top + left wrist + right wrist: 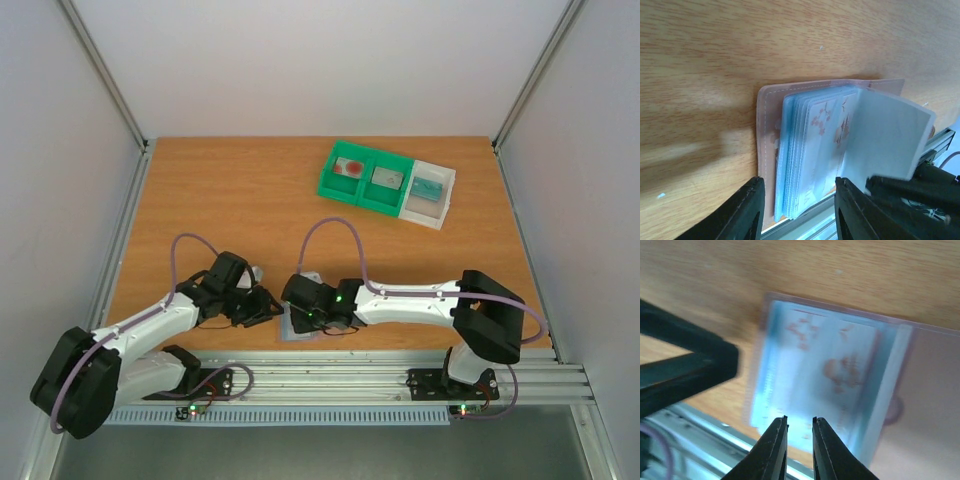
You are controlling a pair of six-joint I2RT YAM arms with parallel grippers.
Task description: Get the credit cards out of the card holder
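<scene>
Now pages through the open card holder [810,145] at the near edge of the table [220,200], straddles its sleeve stack with the half-open left gripper [800,185], hovers the almost-closed, seemingly empty right gripper [799,420] above, and likely needs a card-edge pinch next.

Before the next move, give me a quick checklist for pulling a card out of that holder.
1. Card holder lying open on the table: ok.
2. Left pincer steadying it: jaws apart astride the stacked sleeves; firm hold, cannot tell.
3. One sleeve lifted off the stack: ok.
4. Right pincer gripping a card: jaws nearly together; cannot tell.
5. Room between the pincers: not ok, they crowd each other over the holder.
6. Tray holding the red-blotched card and grey card: ok.
</scene>
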